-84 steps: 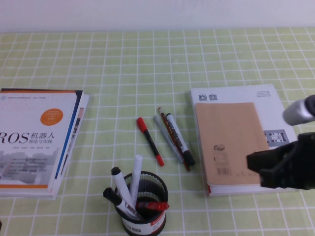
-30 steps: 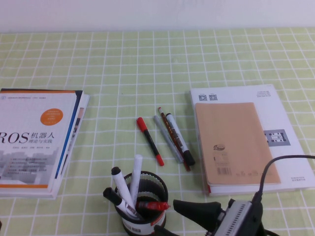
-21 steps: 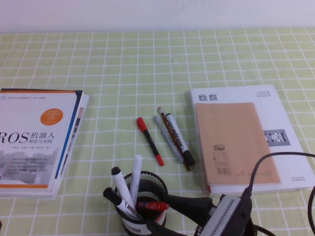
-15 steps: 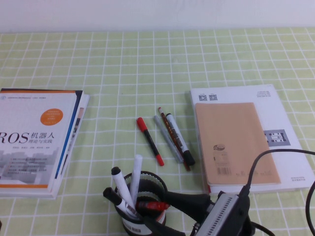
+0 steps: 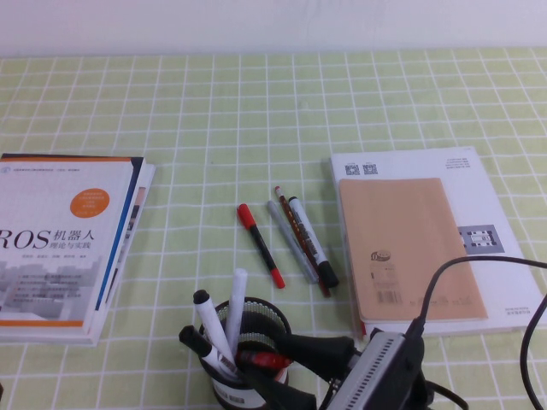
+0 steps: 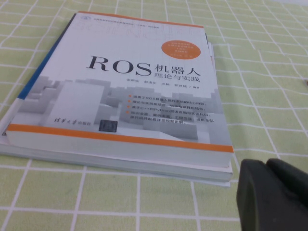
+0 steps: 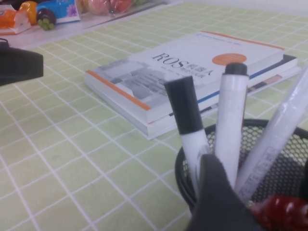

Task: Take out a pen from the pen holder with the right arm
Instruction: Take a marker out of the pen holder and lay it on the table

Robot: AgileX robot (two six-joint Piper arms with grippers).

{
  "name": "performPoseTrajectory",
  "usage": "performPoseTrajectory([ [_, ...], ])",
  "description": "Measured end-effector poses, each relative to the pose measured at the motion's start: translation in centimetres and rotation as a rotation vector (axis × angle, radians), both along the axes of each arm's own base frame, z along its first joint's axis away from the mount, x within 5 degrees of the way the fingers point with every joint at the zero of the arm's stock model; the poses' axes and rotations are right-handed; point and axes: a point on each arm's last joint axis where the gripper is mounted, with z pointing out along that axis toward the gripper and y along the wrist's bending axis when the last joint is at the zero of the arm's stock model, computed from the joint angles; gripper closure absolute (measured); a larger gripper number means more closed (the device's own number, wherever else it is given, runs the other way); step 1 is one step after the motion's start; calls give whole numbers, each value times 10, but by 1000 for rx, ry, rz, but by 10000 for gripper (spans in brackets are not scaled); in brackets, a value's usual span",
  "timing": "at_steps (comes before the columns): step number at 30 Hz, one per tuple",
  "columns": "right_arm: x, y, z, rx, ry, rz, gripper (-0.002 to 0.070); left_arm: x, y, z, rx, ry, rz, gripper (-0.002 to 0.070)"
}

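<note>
A: Where has the right gripper [image 5: 267,366] got to?

B: It's down at the near edge of the green-and-white checked tablecloth [image 5: 256,111], reaching in from the right at the round black mesh pen holder [image 5: 267,318]. Its jaws stand apart, one on each side of the red-capped pen [image 5: 263,359] that leans over the holder's right rim. I can't tell from here whether either one touches the cap.

A: What else is in the holder?

B: There's a plain white marker [image 5: 237,301] and two white markers with black caps [image 5: 205,312]. The black-capped two tilt toward the left, the plain one slightly right.

A: And the left gripper [image 6: 272,192]?

B: It's low over the cloth on the left, close to the near side of the thick white book with an orange band and "ROS" on its cover [image 5: 60,248]. I can't tell whether it's open or shut.

A: Is anything loose on the table?

B: Beyond the holder, in the middle, lies a slim black pen with a red cap [image 5: 261,245]. Just to its right is a small bunch made up of a grey pen [image 5: 286,231], a brown one [image 5: 282,198] and a white marker with a black end [image 5: 309,242]. Further right, a tan notebook [image 5: 406,252] lies on a larger white booklet [image 5: 479,184]. The right arm's black cable [image 5: 436,290] arcs across the booklet's near corner.
</note>
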Motion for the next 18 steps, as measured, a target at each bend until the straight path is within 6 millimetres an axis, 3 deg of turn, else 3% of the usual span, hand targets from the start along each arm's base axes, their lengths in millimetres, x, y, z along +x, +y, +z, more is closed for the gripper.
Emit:
performPoseTrajectory([
  [5,1,2,2,2,-13,1,400,0,0,0,0,0,0,683],
  [15,3,1,1,-16,-34,-26,580,0,0,0,0,0,0,683],
  [18,4,1,1,-15,-34,-34,596,0,0,0,0,0,0,683],
])
